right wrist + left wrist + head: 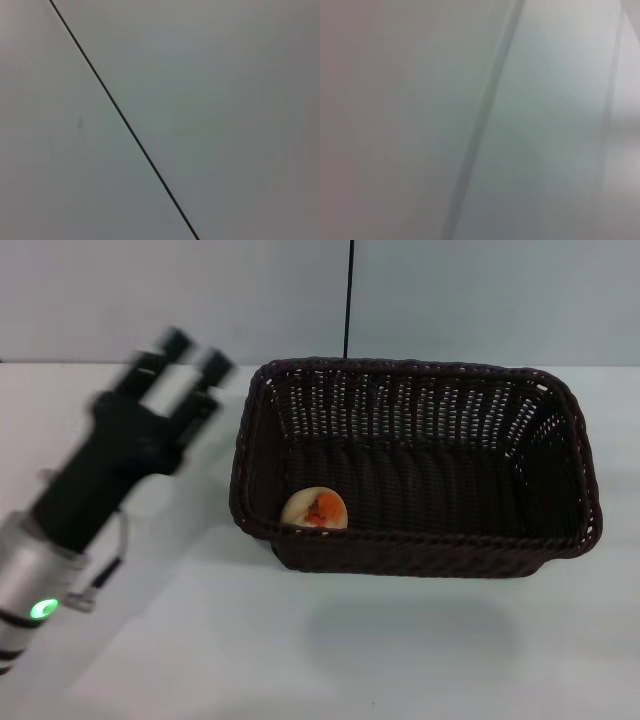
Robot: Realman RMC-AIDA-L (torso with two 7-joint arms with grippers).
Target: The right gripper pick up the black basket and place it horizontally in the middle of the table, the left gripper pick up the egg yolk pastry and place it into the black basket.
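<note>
The black basket (415, 470) lies lengthwise across the middle of the white table (300, 650). The egg yolk pastry (314, 509), a pale round bun with an orange patch, rests inside the basket at its near left corner. My left gripper (195, 352) hangs over the table to the left of the basket, apart from it, its two fingers spread with nothing between them; it shows motion blur. The right gripper is out of view. Neither wrist view shows the basket or the pastry.
A thin dark seam (348, 300) runs up the pale wall behind the basket; it also crosses the right wrist view (125, 122). The left wrist view shows only a blurred grey surface.
</note>
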